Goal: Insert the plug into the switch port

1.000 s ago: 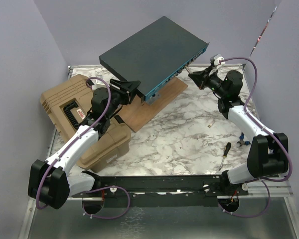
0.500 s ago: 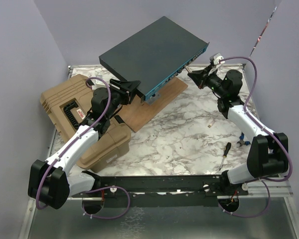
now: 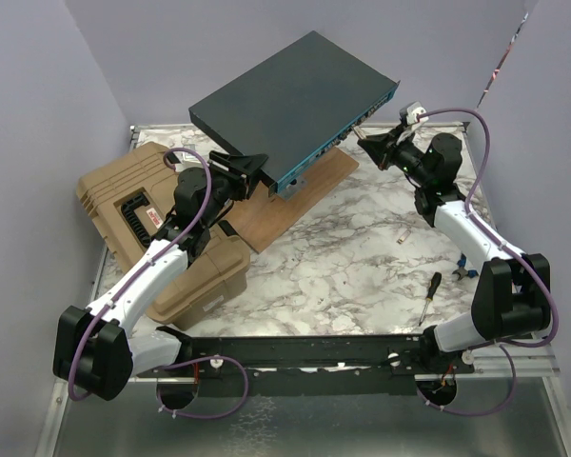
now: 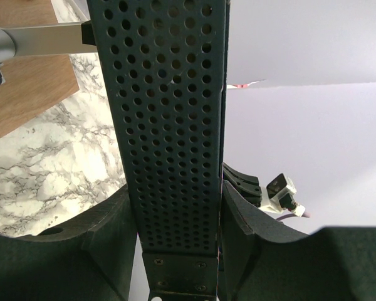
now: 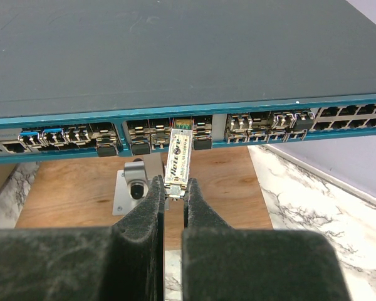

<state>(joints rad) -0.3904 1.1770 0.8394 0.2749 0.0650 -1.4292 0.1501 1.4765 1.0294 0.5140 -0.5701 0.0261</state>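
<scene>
Right claw (image 5: 173,187) pinching transceiver plug (image 5: 178,157) by tail; plug long axis 6-to-12, nose at 12 o'clock from claw, at mouth of middle port (image 5: 183,123) in switch (image 5: 175,63) teal face, seating depth unclear; left claw (image 4: 175,216) clamped on switch perforated side, holding it raised above wooden board (image 5: 219,182); next likely straight push toward 12

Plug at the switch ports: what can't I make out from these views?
- Right wrist: how deep the plug sits in the switch. Its tip merges with the port row and the right fingers cover its rear. The label's fine print is too small to read.
- Top external: the plug is too small to show how deep it sits.
- Left wrist: the ports are unseen. The switch's perforated side, clamped by the left fingers, fills the view.
</scene>
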